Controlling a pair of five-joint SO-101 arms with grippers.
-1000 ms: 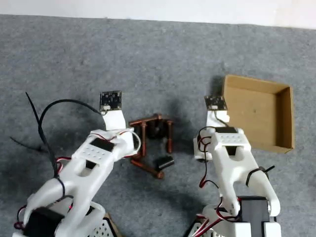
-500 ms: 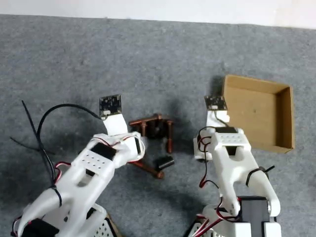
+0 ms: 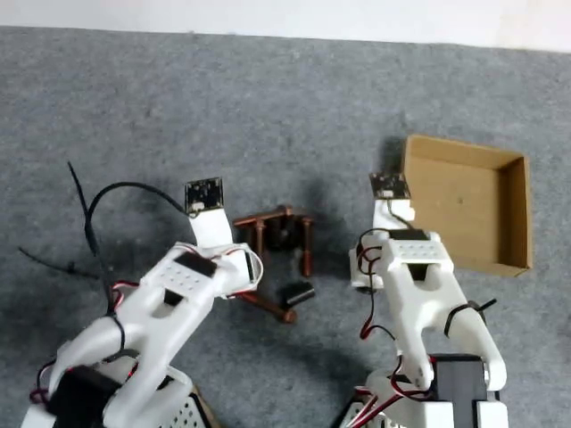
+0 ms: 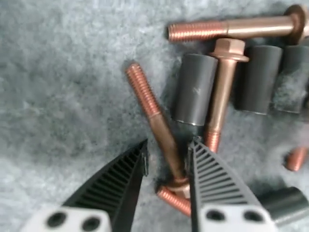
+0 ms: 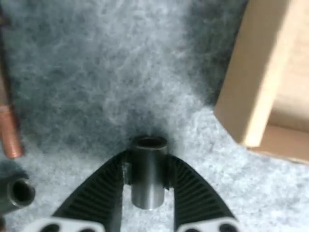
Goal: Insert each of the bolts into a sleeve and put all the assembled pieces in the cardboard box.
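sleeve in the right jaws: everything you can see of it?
The sleeve is a short, dark grey tube, smooth with a dull sheen, hollow; the open end that shows is empty. The right gripper clamps its sides between black ribbed jaws, its axis along them. Grey carpet lies behind it, and the cardboard box corner is near but apart. Whether it touches the carpet cannot be told.

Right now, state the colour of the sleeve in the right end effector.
Dark grey sleeve; right wrist view.

No legible text or markings
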